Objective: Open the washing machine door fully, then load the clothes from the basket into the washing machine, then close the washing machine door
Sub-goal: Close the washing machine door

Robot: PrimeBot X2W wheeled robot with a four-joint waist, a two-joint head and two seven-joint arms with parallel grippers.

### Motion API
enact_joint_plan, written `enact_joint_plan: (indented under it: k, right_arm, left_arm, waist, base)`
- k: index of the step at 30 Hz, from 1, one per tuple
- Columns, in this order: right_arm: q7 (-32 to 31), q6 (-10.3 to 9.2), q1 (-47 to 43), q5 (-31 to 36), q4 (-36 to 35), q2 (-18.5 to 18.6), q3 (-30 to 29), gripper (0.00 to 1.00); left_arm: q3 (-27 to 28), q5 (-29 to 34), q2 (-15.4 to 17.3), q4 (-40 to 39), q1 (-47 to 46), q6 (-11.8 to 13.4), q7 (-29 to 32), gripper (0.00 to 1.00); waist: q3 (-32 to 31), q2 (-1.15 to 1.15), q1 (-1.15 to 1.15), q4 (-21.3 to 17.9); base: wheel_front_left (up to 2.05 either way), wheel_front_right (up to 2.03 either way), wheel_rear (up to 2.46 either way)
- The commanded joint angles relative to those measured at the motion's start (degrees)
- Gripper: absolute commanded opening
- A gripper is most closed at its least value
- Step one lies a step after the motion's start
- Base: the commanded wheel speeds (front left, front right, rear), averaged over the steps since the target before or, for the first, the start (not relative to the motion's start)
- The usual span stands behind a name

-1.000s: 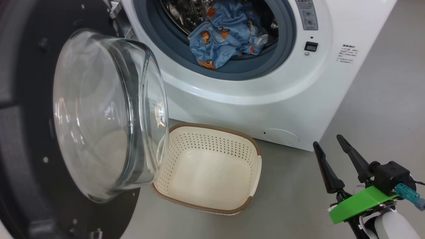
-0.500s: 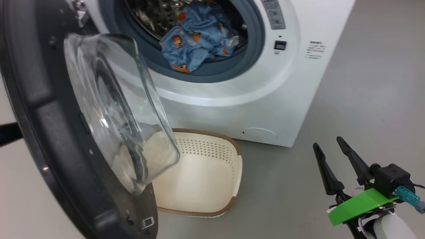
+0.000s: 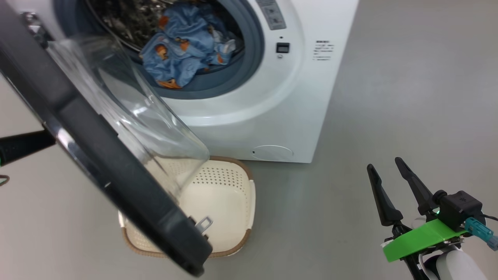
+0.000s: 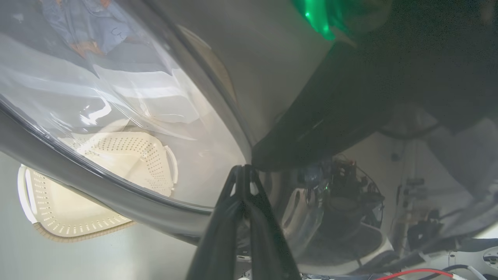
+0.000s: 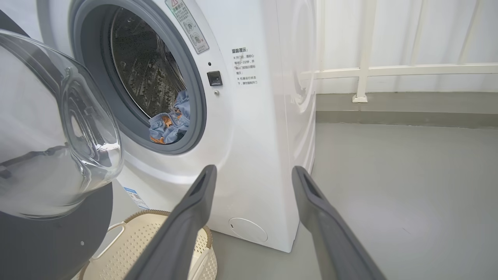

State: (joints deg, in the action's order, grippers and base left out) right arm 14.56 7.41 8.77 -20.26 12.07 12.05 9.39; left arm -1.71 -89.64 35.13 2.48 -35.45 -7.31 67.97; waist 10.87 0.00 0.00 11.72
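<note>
The left gripper [image 4: 243,171] is seen with fingers pressed together, nothing held, tips at the washing machine door [image 4: 116,186]; the right gripper [image 3: 383,163] is held wide apart, empty; the clothes [image 3: 183,50] are lodged inside the washing machine [image 3: 295,97], well beyond its fingertips.

Head view was bright, sharp, left wrist view dim, soft, glare streaked the washing machine door [image 4: 93,112]

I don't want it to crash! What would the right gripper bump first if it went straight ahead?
The right gripper would probably meet the white front of the washing machine, near its lower corner; depth is unclear.
</note>
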Motion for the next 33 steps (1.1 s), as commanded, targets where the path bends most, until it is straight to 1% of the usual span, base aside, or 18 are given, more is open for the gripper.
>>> enact_joint_plan:
  k: [1, 12, 17, 25, 33]
  right_arm:
    - [0.4, 0.08, 0.3, 0.8, -1.7, -0.1, 0.9, 1.0]
    - [0.4, 0.08, 0.9, 0.9, -1.9, -0.9, 0.5, 1.0]
    - [0.4, 0.08, 0.9, 1.0, -2.1, -1.2, 0.1, 1.0]
    - [0.4, 0.08, 0.5, 1.2, -2.0, -1.3, -0.6, 1.0]
    - [0.4, 0.08, -0.3, 1.0, -1.7, -1.2, -0.5, 1.0]
  left_arm:
    - [2.5, 0.3, 2.4, -1.6, -3.8, -0.2, -0.9, 0.0]
    - [1.5, 2.6, 0.7, 0.8, -7.2, -0.2, -3.6, 0.0]
    - [0.9, 3.0, 0.0, 1.8, -7.9, -0.2, -4.5, 0.0]
    - [1.3, 2.6, -0.1, 2.3, -5.6, -0.2, -5.7, 0.0]
    - [3.6, 2.2, -0.4, 2.1, 2.2, -0.2, -9.0, 0.0]
  waist:
    - [0.7, 0.0, 0.0, -1.8]
    - [1.6, 0.0, 0.0, -5.3]
    - [1.8, 0.0, 0.0, -6.2]
    - [1.2, 0.0, 0.0, -5.8]
    - [-0.6, 0.0, 0.0, -4.2]
  base:
    - [0.0, 0.0, 0.0]
    - [0.0, 0.0, 0.0]
    - [0.0, 0.0, 0.0]
    - [0.0, 0.0, 0.0]
    - [0.0, 0.0, 0.0]
